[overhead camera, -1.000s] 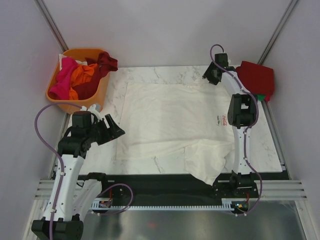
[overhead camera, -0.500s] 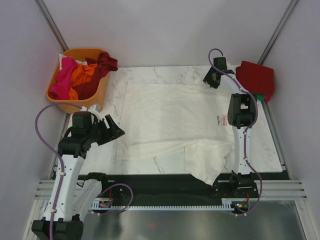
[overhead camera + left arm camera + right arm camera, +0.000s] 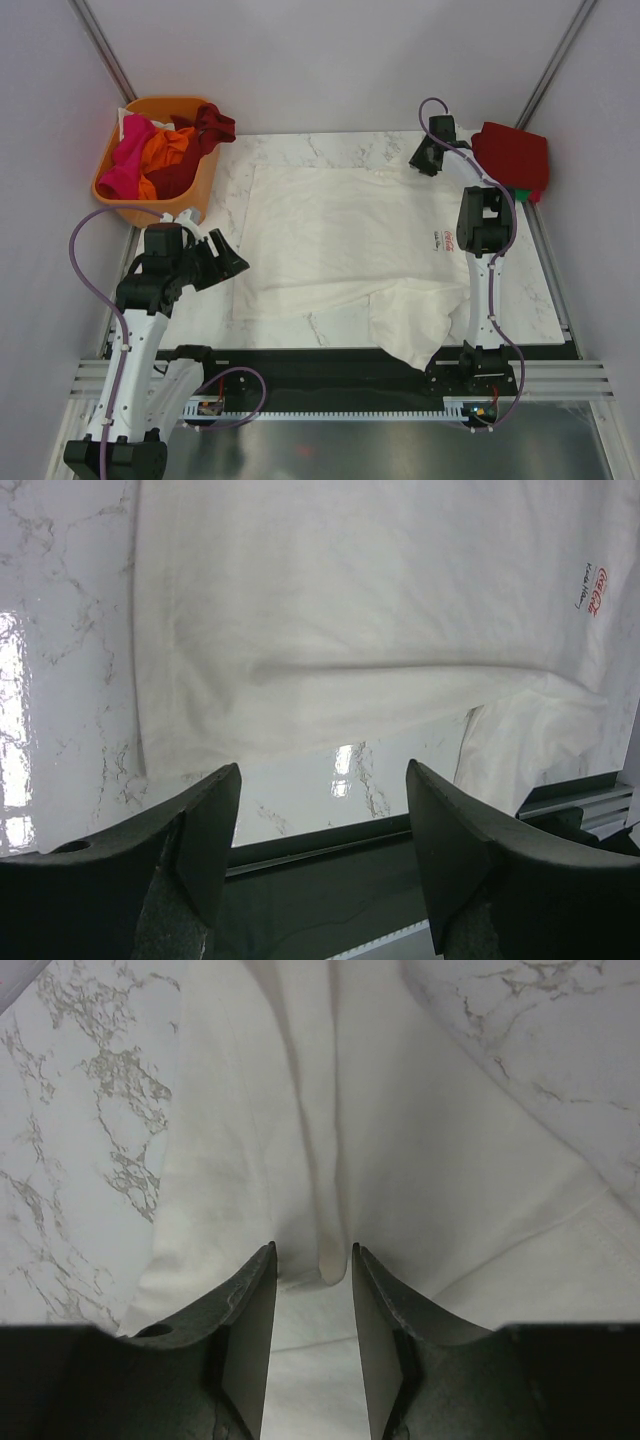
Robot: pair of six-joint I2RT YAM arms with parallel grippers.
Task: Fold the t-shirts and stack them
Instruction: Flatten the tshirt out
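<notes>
A cream-white t-shirt (image 3: 340, 240) with a small red print lies spread on the marble table (image 3: 300, 148); its near right part is bunched and hangs over the front edge. My right gripper (image 3: 421, 163) is at the shirt's far right corner. In the right wrist view its jaws (image 3: 313, 1248) stand narrowly apart around a raised fold of the cloth (image 3: 330, 1260), with a gap on each side. My left gripper (image 3: 228, 262) hovers open by the shirt's near left corner; nothing is between its fingers (image 3: 322, 770). The shirt's hem (image 3: 300, 730) lies just beyond them.
An orange basket (image 3: 150, 103) at the far left holds pink (image 3: 125, 160), orange (image 3: 165, 150) and dark red (image 3: 205, 125) tees. A folded red tee (image 3: 512, 155) lies at the far right over a green one (image 3: 521, 193). A black rail (image 3: 330, 365) runs along the table's front.
My right gripper has shifted slightly right and farther along the shirt's far edge, and its jaws have narrowed around the fold. The left arm has not moved.
</notes>
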